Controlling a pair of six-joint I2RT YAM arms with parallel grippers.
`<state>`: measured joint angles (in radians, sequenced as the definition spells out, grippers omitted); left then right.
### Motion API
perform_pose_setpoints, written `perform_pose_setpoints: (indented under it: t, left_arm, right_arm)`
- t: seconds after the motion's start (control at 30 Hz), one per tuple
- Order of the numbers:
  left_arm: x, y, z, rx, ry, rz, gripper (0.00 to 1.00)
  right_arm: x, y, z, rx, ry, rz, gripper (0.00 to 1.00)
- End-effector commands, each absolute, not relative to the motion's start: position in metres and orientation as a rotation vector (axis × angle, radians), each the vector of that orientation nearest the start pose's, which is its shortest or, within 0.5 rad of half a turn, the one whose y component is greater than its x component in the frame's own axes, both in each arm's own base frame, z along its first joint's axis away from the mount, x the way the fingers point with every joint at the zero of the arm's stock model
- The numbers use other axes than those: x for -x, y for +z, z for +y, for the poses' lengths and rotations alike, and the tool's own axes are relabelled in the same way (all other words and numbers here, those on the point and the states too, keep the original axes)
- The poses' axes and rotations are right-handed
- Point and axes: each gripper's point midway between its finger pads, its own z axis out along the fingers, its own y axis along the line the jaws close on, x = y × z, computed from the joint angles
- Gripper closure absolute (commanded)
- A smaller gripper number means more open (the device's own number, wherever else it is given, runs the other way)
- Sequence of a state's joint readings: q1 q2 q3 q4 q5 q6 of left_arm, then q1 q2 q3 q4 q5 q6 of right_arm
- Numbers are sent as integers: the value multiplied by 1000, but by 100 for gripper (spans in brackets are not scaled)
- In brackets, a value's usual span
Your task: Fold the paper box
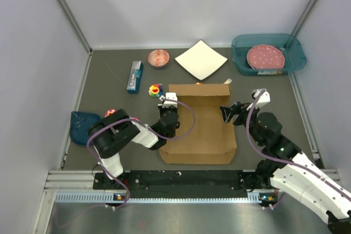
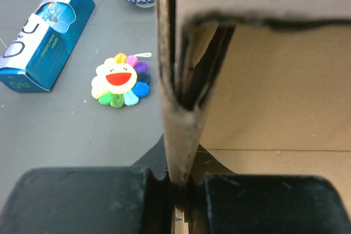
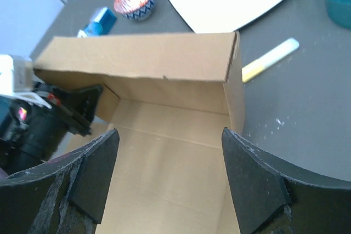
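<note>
One paper box wall pinched by left gripper; right gripper spread.

A robotics laboratory test cell was shown. A dark grey table was enclosed by plain pale walls, joined by bare metal struts in the upper half of the frame. Along the bottom edge, a left robot arm and a right robot arm were mounted at a metal rail, with exposed cables looped over them. Unrelated props were scattered near the top: a patterned bowl, a blue carton, a flower toy, a teal bin. A paper box was laid at the centre.
</note>
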<state>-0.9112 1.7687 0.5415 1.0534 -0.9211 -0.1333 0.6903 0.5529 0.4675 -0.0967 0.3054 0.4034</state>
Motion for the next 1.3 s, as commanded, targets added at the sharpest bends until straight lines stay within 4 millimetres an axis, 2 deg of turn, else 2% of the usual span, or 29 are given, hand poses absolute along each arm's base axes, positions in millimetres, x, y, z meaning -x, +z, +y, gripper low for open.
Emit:
perform_pose_setpoints:
  t: [0.0, 0.03, 0.07, 0.1, 0.13, 0.2, 0.3, 0.33, 0.37, 0.53, 0.63, 0.67, 0.73, 0.77, 0.8, 0.83, 0.87, 0.97, 1.0, 1.07, 1.1, 1.17, 1.2, 1.27]
  left_arm:
    - [-351, 109, -225, -24, 47, 1614, 100]
    - [-351, 109, -225, -28, 40, 1611, 100]
    - [-351, 110, -226, -29, 34, 1607, 100]
    - [-350, 110, -225, -24, 25, 1601, 100]
    - [-350, 110, -227, -34, 13, 1600, 100]
    - [-348, 107, -227, -47, 6, 1605, 100]
    - [-346, 101, -227, -51, -1, 1616, 100]
    - [-345, 99, -227, -52, -2, 1620, 100]
    - [-345, 97, -227, -51, -8, 1624, 100]
    - [-343, 93, -227, -60, -12, 1637, 98]
    - [-339, 95, -234, -107, -64, 1643, 88]
    - [-335, 91, -234, -119, -77, 1661, 79]
    - [-330, 95, -239, -140, -142, 1669, 70]
    - [-325, 92, -240, -150, -163, 1687, 58]
    - [-321, 92, -244, -174, -201, 1693, 52]
    - [-318, 100, -246, -174, -238, 1683, 47]
    - [-313, 98, -244, -178, -261, 1694, 37]
    - [-301, 107, -247, -213, -335, 1688, 24]
    - [-297, 117, -248, -220, -364, 1671, 22]
    - [-288, 123, -250, -264, -409, 1660, 19]
    - [-284, 135, -249, -271, -433, 1639, 18]
    - [-273, 145, -257, -327, -494, 1625, 18]
    - [-264, 164, -261, -349, -545, 1595, 16]
    - [-239, 168, -278, -479, -646, 1627, 14]
  right_arm:
    - [-248, 256, 146, -23, 580, 1675, 23]
    - [-252, 263, 148, -28, 600, 1663, 23]
    - [-262, 262, 139, -73, 582, 1666, 23]
    - [-270, 256, 139, -84, 576, 1685, 23]
    - [-276, 260, 143, -84, 607, 1661, 23]
    - [-290, 258, 137, -123, 610, 1651, 22]
    - [-312, 240, 138, -137, 597, 1696, 22]
    - [-317, 225, 142, -132, 598, 1734, 22]
    - [-322, 224, 145, -131, 609, 1731, 22]
    - [-331, 193, 146, -147, 587, 1795, 23]
    - [-332, 179, 144, -155, 582, 1823, 24]
    - [-331, 176, 144, -152, 578, 1829, 24]
    - [-329, 170, 143, -153, 574, 1840, 24]
    - [-329, 168, 143, -156, 570, 1845, 24]
    - [-329, 166, 141, -161, 563, 1850, 24]
    - [-328, 163, 141, -164, 560, 1857, 24]
    - [-328, 162, 140, -165, 554, 1858, 25]
    - [-329, 160, 139, -168, 546, 1868, 25]
    - [-329, 158, 138, -172, 540, 1871, 25]
    - [-330, 156, 138, -177, 535, 1878, 25]
    - [-330, 156, 138, -176, 534, 1880, 25]
    - [-330, 153, 137, -176, 529, 1890, 25]
    - [-330, 154, 138, -172, 530, 1892, 25]
    - [-329, 155, 137, -163, 521, 1895, 25]
